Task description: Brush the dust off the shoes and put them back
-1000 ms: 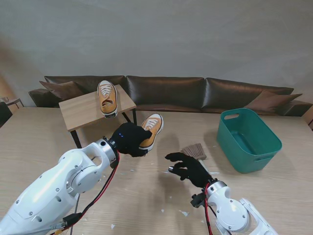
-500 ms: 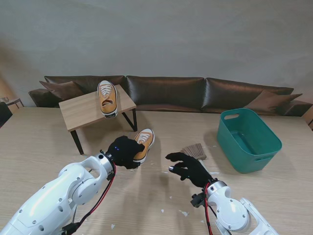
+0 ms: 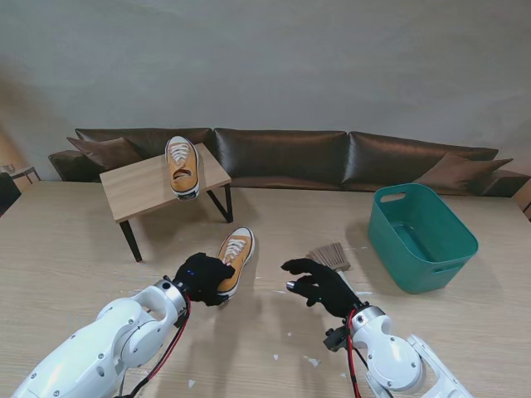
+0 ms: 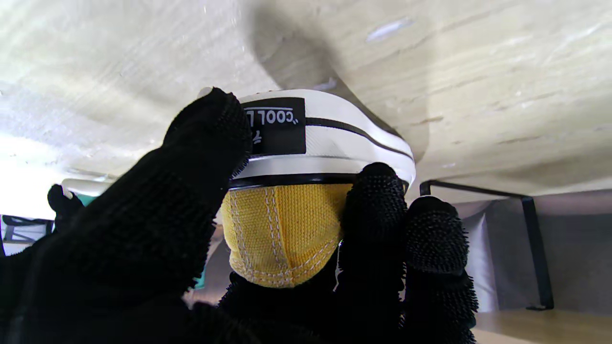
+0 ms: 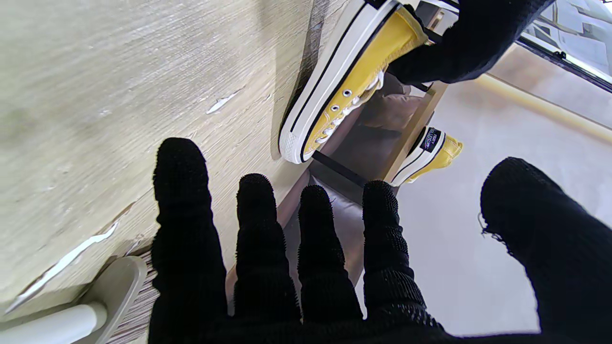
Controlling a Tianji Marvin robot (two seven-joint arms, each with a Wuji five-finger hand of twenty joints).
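Observation:
A yellow canvas shoe (image 3: 234, 256) with a white sole is held with its heel just above the table, toe pointing away from me. My left hand (image 3: 202, 277) in a black glove is shut on its heel; in the left wrist view the fingers (image 4: 377, 210) wrap the yellow heel (image 4: 282, 239) under the white sole edge. A second yellow shoe (image 3: 182, 167) stands on the small wooden bench (image 3: 133, 189) at the back left. The brush (image 3: 330, 255) lies on the table just beyond my right hand (image 3: 319, 284), which is open with fingers (image 5: 258, 229) spread. The right wrist view shows both shoes (image 5: 344, 81) (image 5: 432, 153).
A teal plastic bin (image 3: 421, 236) stands at the right of the table. A dark brown sofa (image 3: 332, 157) runs along the far edge. Small white scraps (image 3: 311, 361) are scattered on the table between my arms.
My left hand has brought the shoe down and nearer to me, from in the air beside the bench almost onto the table. The right hand has stayed where it was.

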